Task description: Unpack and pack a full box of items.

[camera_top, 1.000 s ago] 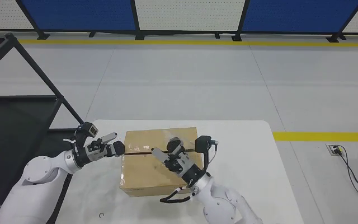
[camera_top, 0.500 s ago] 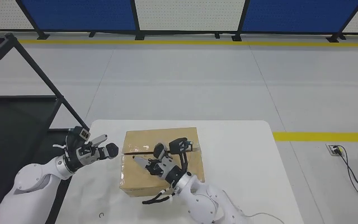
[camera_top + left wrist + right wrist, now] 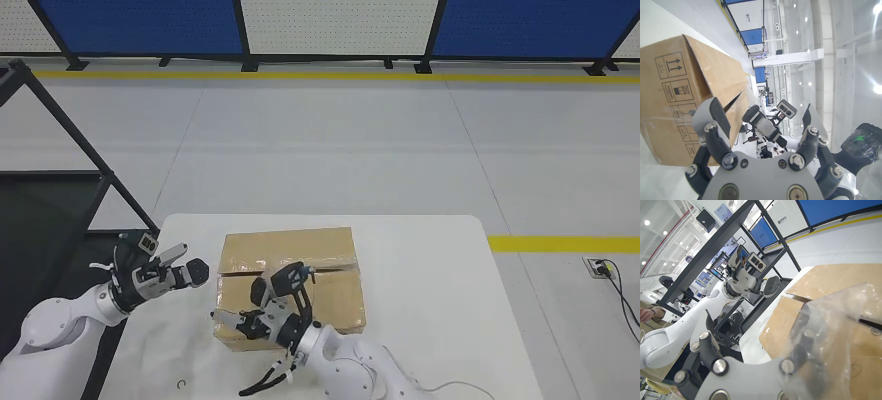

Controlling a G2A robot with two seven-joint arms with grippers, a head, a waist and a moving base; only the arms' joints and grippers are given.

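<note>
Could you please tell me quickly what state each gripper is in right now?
Left gripper: open, empty.
Right gripper: open, with clear film clinging to it.

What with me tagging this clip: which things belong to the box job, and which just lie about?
Job: box; left gripper; right gripper; clear film draped over a right finger.
Lying about: table; black rack; small dark loop on the table.
</note>
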